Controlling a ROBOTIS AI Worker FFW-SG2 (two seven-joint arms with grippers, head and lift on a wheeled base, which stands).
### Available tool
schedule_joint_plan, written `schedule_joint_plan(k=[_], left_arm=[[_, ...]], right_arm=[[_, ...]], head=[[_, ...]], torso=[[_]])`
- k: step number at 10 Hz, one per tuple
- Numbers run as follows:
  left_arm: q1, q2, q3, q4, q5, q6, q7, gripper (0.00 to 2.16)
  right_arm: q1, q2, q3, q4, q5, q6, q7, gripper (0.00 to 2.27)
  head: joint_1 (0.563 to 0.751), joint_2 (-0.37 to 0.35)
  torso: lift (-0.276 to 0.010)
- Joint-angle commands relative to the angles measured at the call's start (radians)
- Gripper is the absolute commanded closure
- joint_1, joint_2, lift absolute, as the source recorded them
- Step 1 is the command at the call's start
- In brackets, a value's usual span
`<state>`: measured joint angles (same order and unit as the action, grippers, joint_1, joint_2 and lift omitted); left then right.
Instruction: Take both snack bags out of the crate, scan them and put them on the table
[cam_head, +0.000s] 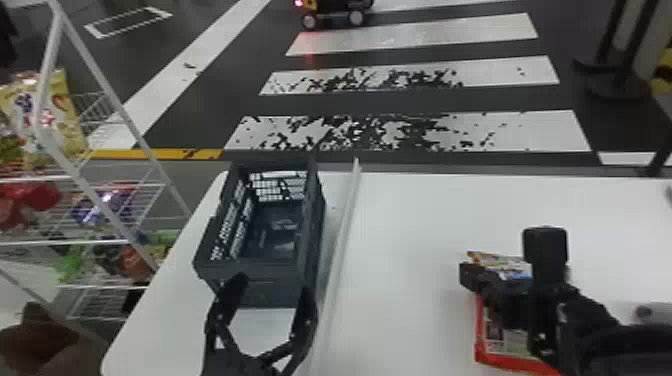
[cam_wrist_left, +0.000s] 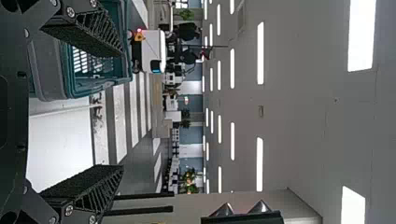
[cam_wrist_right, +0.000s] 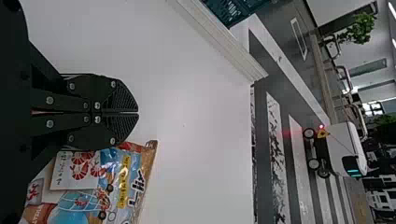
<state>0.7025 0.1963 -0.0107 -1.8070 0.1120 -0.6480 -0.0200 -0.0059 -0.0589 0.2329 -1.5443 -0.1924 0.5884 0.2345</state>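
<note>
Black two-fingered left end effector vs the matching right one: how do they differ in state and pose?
Left end effector has its fingers spread; right end effector has them closed together.
Left is at the near end of the dark plastic crate; right is beside the blue-and-orange snack bag.
Shared: neither grips anything.
</note>
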Motion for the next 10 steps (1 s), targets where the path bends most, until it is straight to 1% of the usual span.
schedule_joint_plan(k=[1,3,4,6,7,8,9,10], left_arm=[[0.000,0.000,0.000,0.000,0.000,0.000,-0.001,0.15],[0.000,0.000,0.000,0.000,-0.002,0.000,-0.001,0.15],[0.002,0.000,0.000,-0.002,-0.002,0.000,-0.001,0.15],[0.005,0.000,0.002,-0.005,-0.002,0.000,-0.001,0.15],[0.006,0.000,0.002,-0.005,-0.002,0.000,-0.001,0.15],[0.006,0.000,0.002,-0.006,-0.002,0.000,-0.001,0.15],[0.006,0.000,0.002,-0.009,-0.002,0.000,-0.001,0.15],[0.006,0.000,0.000,-0.009,-0.002,0.000,-0.001,0.15]], right_arm=[[0.000,-0.001,-0.003,0.001,0.004,0.000,0.000,2.26],[0.009,-0.001,-0.003,-0.008,0.002,0.000,0.005,2.26],[0.021,-0.001,0.003,-0.037,-0.010,0.000,0.020,2.26],[0.035,-0.002,-0.001,-0.129,-0.070,0.037,0.034,2.26],[0.043,-0.007,-0.009,-0.181,-0.094,0.052,0.036,2.05],[0.050,-0.013,-0.032,-0.218,-0.104,0.055,0.042,1.60],[0.060,-0.021,-0.063,-0.240,-0.119,0.064,0.046,1.10],[0.066,-0.030,-0.101,-0.261,-0.145,0.068,0.060,0.46]], head=[[0.695,0.252],[0.695,0.247],[0.695,0.247],[0.695,0.269],[0.695,0.274],[0.695,0.281],[0.695,0.281],[0.695,0.267]], torso=[[-0.094],[-0.094],[-0.094],[-0.094],[-0.094],[-0.094],[-0.094],[-0.094]])
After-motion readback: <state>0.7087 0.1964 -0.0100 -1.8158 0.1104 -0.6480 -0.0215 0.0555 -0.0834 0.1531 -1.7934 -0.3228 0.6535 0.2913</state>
